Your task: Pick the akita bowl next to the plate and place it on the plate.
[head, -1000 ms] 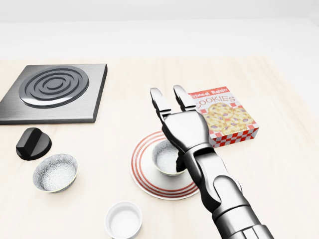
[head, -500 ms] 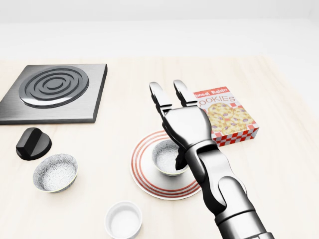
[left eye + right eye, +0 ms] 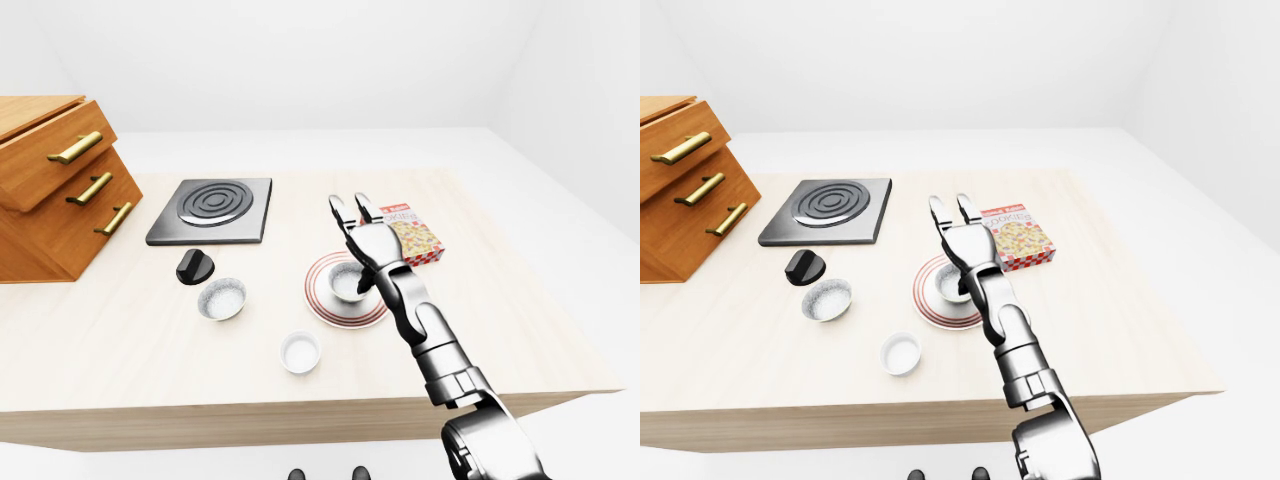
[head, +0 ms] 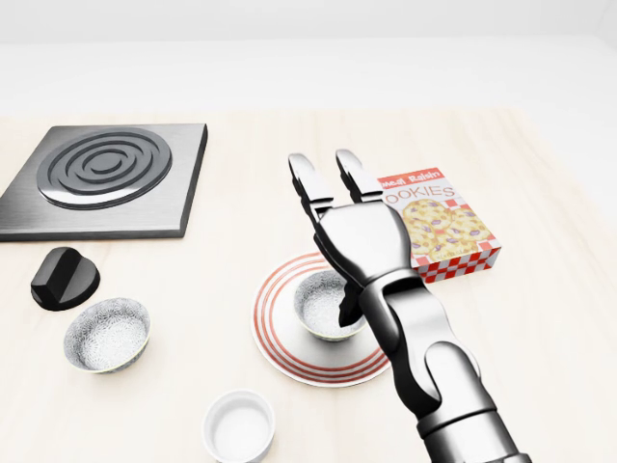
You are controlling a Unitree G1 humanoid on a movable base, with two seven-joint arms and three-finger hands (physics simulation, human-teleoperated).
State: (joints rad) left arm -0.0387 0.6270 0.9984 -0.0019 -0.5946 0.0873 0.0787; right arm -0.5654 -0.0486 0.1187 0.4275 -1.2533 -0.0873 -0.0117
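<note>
Bowl (image 4: pixel 320 301) and plate (image 4: pixel 280 333) are found together near the middle of the head view: the speckled bowl is set upright inside the plate's red rings, a little toward the plate's upper right, and is carried by it. The right hand (image 4: pixel 359 241) is held just above and to the right of the bowl, with its arm entering from the bottom right of the view. The hand is spread wide and nothing is gripped; two fingers (image 4: pixel 307 188) are stretched straight toward the top of the view, while the thumb (image 4: pixel 347 307) is pointed down over the bowl's right rim (whether the rim is touched cannot be told). A cookie box (image 4: pixel 443 227) is laid flat just to the upper right of the plate, partly covered by the hand. A small white dish (image 4: pixel 238 424) is seen below and left of the plate, and a second speckled bowl (image 4: pixel 107 334) well to the left. A black knob (image 4: pixel 64 277) is placed just above that bowl, and a dark hob (image 4: pixel 106 178) with ringed burner lies above the knob. All are borne by a pale wooden table (image 4: pixel 540 318). A wooden drawer cabinet (image 3: pixel 50 180) with brass handles is shown at the left edge of the left-eye view.
</note>
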